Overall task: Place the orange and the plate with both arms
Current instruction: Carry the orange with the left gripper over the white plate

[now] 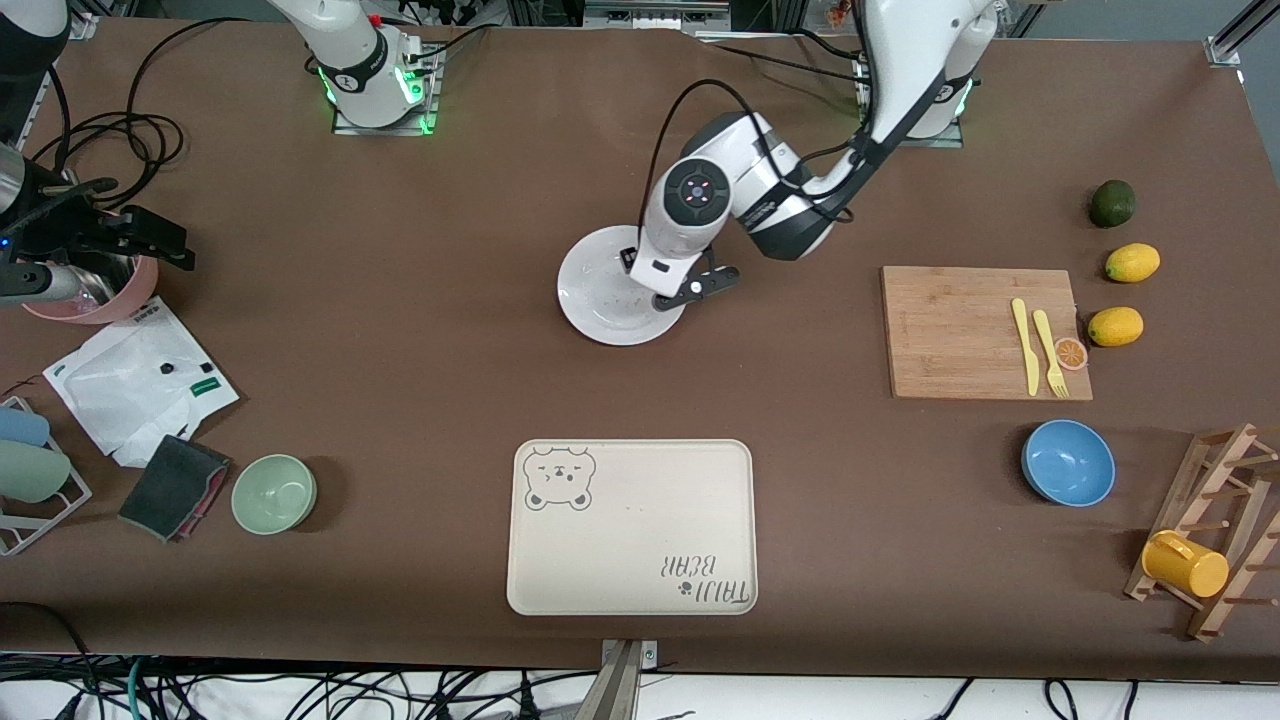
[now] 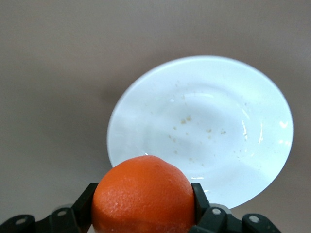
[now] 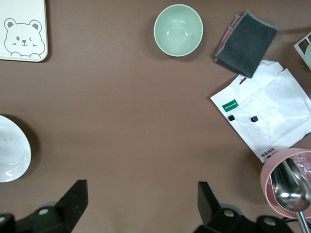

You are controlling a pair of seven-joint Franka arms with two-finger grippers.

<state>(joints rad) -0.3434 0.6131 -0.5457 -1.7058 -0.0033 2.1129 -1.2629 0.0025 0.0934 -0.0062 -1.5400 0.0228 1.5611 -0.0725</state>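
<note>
My left gripper (image 2: 144, 196) is shut on the orange (image 2: 144, 194), a round bright orange fruit held between both fingers. It hangs over the white plate (image 2: 204, 126), above the plate's edge. In the front view the left hand (image 1: 680, 285) covers the part of the plate (image 1: 595, 290) toward the left arm's end, and the orange is hidden under the hand. My right gripper (image 3: 142, 194) is open and empty. It is up over the table at the right arm's end (image 1: 160, 240), beside a pink bowl, well apart from the plate (image 3: 9, 150).
A cream bear tray (image 1: 630, 530) lies nearer the front camera than the plate. A cutting board (image 1: 960, 330) with yellow cutlery, two lemons, a dark fruit, a blue bowl (image 1: 1068, 462) and a wooden rack sit at the left arm's end. A green bowl (image 1: 274, 493), grey cloth, white bag and pink bowl (image 3: 289, 184) sit at the right arm's end.
</note>
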